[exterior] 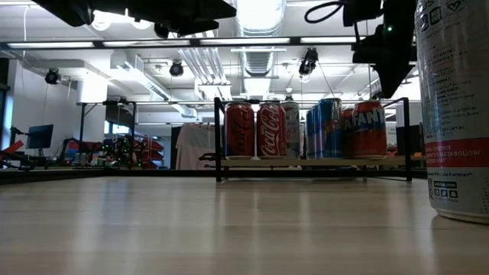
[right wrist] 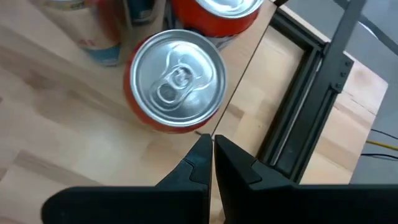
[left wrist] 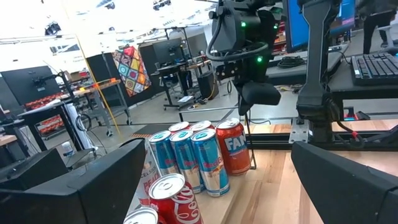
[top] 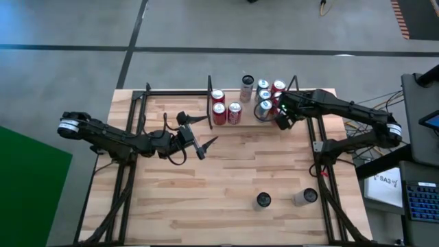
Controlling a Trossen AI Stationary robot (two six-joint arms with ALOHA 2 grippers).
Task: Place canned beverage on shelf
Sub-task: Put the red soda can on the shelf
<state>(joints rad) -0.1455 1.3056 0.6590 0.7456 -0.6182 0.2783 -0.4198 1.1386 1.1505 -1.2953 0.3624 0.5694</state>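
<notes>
The shelf (top: 248,115) stands at the table's far edge, right of the middle, a light board in black rails (exterior: 306,162). Several cans stand upright on it: red cola cans (top: 219,110), blue-and-silver cans (left wrist: 202,158) and orange cans (left wrist: 235,146). My right gripper (top: 280,123) is shut and points steeply down just above and beside the nearest orange can (right wrist: 177,81) at the shelf's right end, clear of it. My left gripper (top: 212,130) hangs level and wide open near the shelf's left front corner, with nothing between its fingers.
Two more cans stand upright on the table near its front right: a dark-topped one (top: 263,200) and a silver one (top: 305,197), which looms at the low view's right edge (exterior: 458,107). Bare planks lie between them and the shelf.
</notes>
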